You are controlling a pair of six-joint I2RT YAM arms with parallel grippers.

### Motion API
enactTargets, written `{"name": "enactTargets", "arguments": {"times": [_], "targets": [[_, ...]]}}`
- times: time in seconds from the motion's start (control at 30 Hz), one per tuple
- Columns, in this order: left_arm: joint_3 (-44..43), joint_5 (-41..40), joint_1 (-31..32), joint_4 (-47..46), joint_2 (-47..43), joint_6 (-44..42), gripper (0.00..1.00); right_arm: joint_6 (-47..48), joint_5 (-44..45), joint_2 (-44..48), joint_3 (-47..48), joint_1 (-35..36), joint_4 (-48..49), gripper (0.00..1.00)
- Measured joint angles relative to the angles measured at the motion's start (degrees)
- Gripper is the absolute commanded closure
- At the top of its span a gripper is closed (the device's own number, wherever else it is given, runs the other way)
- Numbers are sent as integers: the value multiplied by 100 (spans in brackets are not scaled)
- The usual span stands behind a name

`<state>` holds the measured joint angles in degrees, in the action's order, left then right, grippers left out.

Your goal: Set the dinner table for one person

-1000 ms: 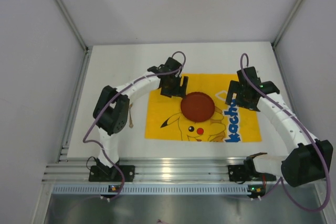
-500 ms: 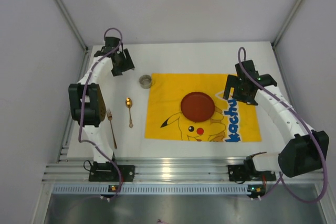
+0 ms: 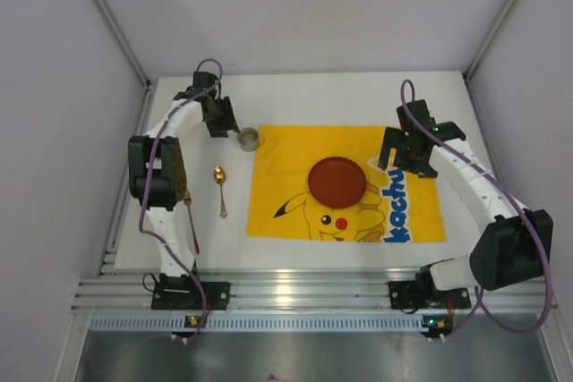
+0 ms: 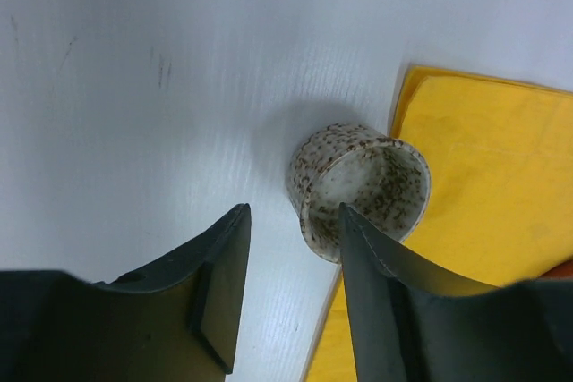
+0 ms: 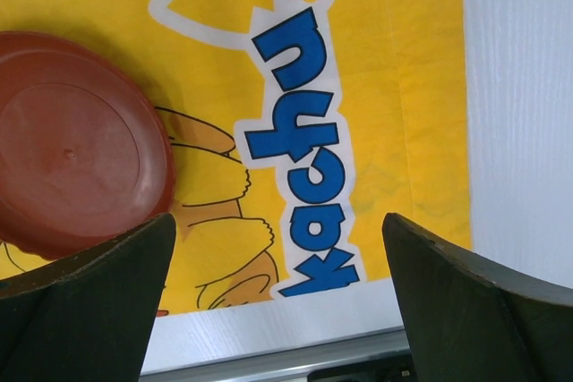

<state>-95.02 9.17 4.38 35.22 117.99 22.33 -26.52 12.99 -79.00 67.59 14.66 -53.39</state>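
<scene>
Dinner table (image 3: pixel 340 100): one plate (image 3: pixel 337 181), cup (image 3: pixel 248 139), spoon (image 3: pixel 220 187), fork (image 3: pixel 192 230).

Blue white-outlined lettering (image 5: pixel 295 154) "kachu" on yellow mat (image 5: pixel 403 87), near right edge; no other text legible
</scene>
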Motion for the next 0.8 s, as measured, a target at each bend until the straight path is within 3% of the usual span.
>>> {"name": "enactTargets", "arguments": {"times": [0.3,0.43,0.5,0.67,0.8], "targets": [[-55,-20,44,33,476,-160,59,57,2,-160,2,-11,4,0],[-245,-68,105,127,699,-214,90,92,0,-238,4,-11,15,0],[-367,-28,127,184,715,-236,99,105,-2,-275,9,-15,22,0],[-518,-175,138,249,715,-280,100,142,-275,-503,291,-20,50,0],[-616,-267,170,407,684,-286,100,203,-1172,-789,752,22,280,0]]}}
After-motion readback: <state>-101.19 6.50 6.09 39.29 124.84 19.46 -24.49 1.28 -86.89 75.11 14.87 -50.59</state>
